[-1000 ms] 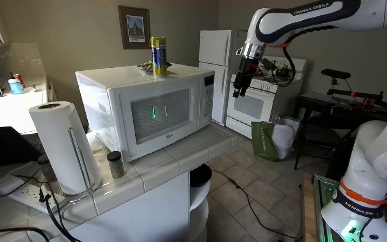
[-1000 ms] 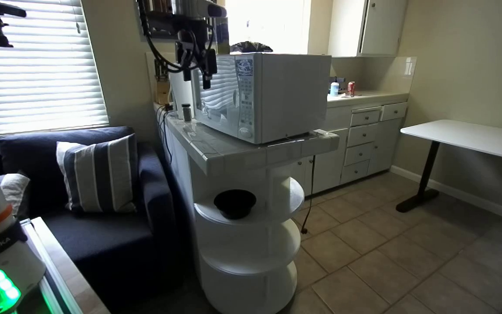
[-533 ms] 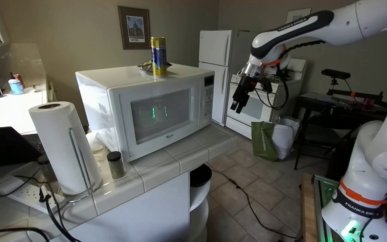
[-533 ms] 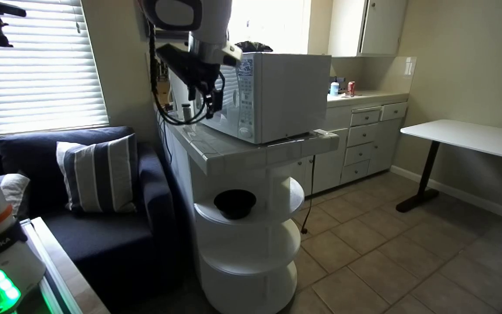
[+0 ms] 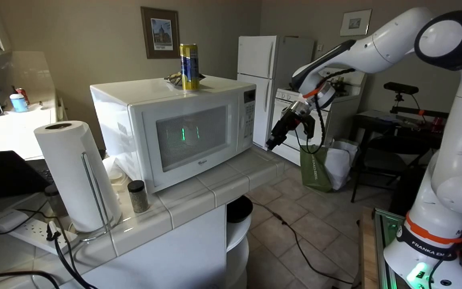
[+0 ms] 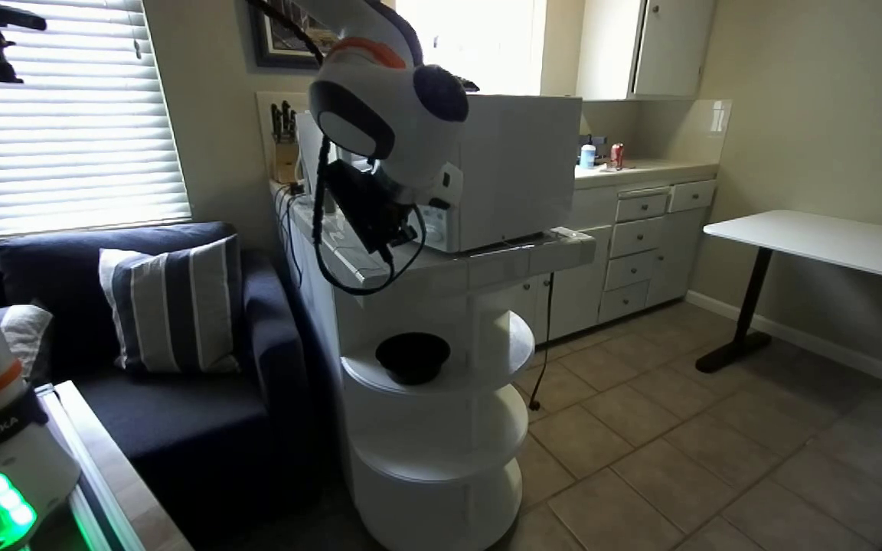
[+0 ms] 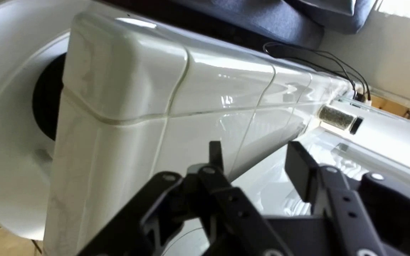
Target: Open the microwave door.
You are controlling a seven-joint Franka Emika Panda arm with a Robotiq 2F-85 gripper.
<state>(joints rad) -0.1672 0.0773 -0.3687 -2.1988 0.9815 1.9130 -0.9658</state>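
Closest to me, a white power strip [image 5: 34, 235] lies on the tiled counter [image 5: 223, 176]. Just past it stands a paper towel roll [image 5: 72, 176], with a black-lidded spice jar [image 5: 139, 200] near its foot. Then comes the microwave [image 5: 142, 94], white and boxy, a yellow-and-blue can [image 5: 189, 68] upright on top. The microwave door [image 5: 193, 136] is closed flush against its face, two green glints in its dark glass. Off its keypad [image 5: 249, 120] end the Franka arm [image 5: 379, 48] bends down, and the gripper [image 5: 271, 143] hangs tilted near the counter's corner. In the wrist view its fingers [image 7: 299, 170] stand well apart, white tile and the microwave's front showing between them; whether a tip touches the counter, I can't tell. In both exterior views a black bowl [image 6: 413, 357] sits on a rounded shelf [image 6: 479, 379] below the counter. Farther off, a green shopping bag [image 5: 313, 172] stands just beside a white bag [image 5: 337, 166] in front of the white stove [image 5: 289, 154]. The fridge [image 5: 255, 72] stands beside the stove, and a framed picture [image 5: 161, 33] hangs on the wall [image 5: 215, 20].
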